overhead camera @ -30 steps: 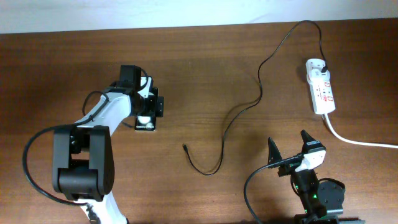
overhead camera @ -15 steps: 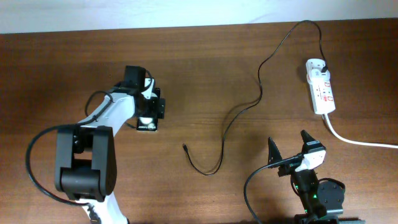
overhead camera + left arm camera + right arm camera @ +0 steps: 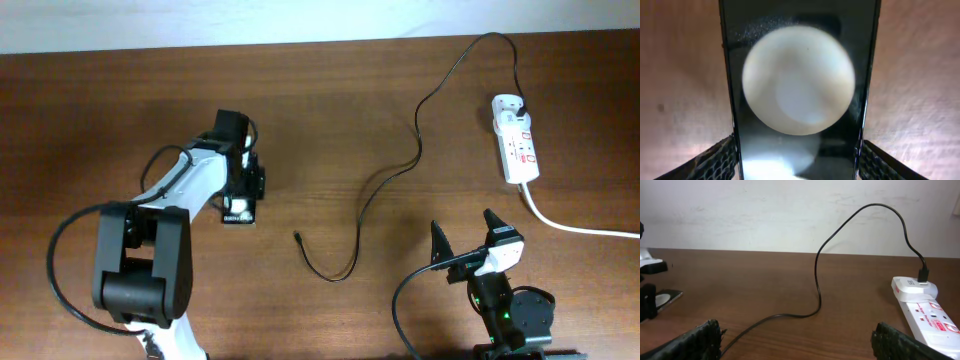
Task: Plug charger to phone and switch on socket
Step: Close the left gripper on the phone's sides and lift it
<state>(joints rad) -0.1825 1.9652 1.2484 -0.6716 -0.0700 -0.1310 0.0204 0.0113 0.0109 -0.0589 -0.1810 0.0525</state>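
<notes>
Overhead view: even, fairly bright light over the brown table (image 3: 330, 120), shadows faint, a pale washed-out band along the top edge. Left wrist view: soft focus throughout; the glossy phone (image 3: 800, 90) carries a large round white disc at centre and a brighter patch at bottom. Right wrist view: bright white wall (image 3: 740, 210) above, lower corners dark and blurred

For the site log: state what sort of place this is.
Probably an indoor robot test bench: a wooden table against a plain white wall, with the socket and two robot arms on it.
</notes>
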